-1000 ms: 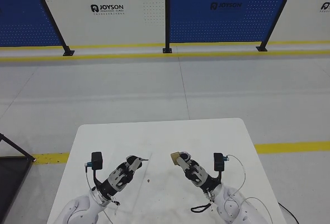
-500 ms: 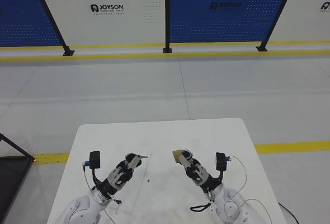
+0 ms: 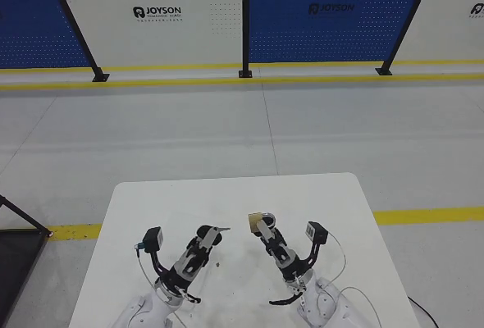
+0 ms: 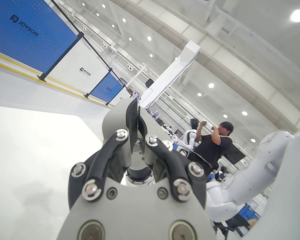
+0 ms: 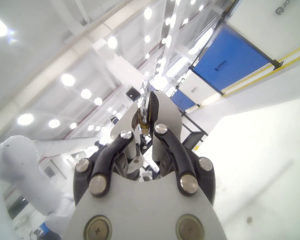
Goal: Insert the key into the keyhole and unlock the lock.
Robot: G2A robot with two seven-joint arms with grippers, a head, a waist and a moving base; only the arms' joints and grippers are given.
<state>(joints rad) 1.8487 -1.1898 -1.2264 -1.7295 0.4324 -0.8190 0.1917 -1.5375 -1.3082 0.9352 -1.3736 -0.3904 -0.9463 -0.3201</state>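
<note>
Our left gripper pinches the key, which we judge light, stiff and slippery, its tip jutting ahead, while our right gripper clamps the heavier-looking brass lock by its body, just opposite.

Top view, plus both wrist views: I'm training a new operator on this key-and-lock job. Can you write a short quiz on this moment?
1. Fill in: the left gripper is shut on the ___.
2. True or false: the key is already inside the lock.
3. What holds the lock? A left gripper; B right gripper; C nothing, it lies loose.
Key: 1 key; 2 false, a gap separates them; 3 B.
</note>
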